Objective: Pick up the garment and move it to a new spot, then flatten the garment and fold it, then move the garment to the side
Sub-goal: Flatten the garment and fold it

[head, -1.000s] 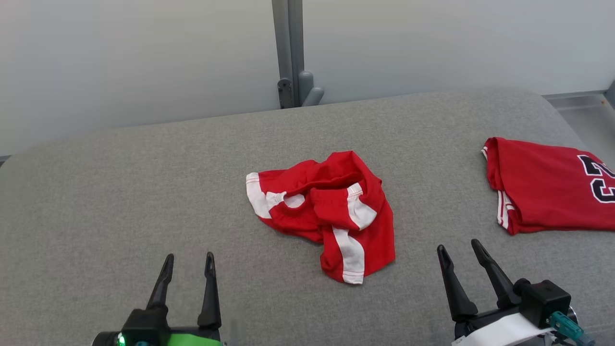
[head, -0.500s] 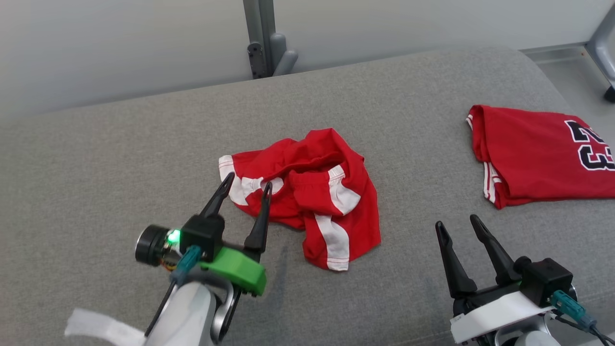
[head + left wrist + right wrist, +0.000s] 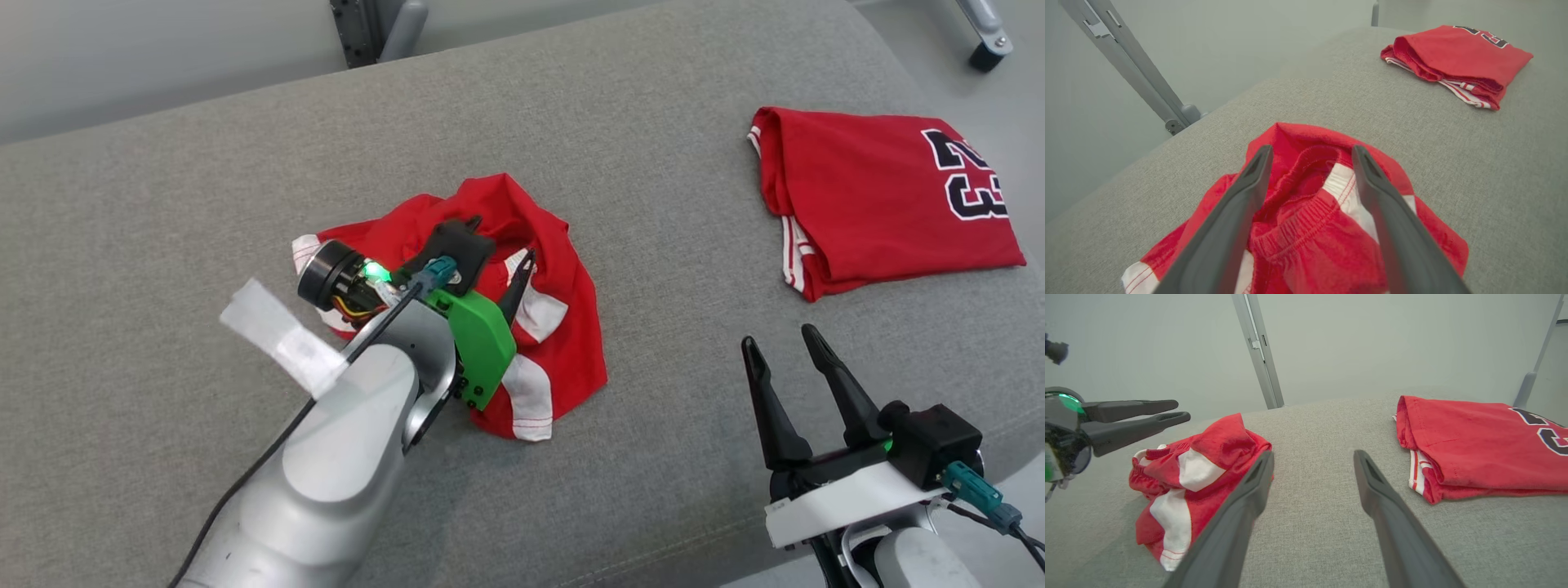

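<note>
Jaws wide, the left tool (image 3: 1311, 149) is hovering over the crumpled garment (image 3: 571, 278) lying mid-frame on the table (image 3: 163, 204); soft, light and limp, it is probably wanting a pinch on its bunched waistband (image 3: 1298, 212).

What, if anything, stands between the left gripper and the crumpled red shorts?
Nothing visible. The left gripper, jaws open, hovers directly over the crumpled shorts, with its fingers on either side of the bunched fabric. The folded jersey lies well apart on the robot's right, out of the path.
</note>
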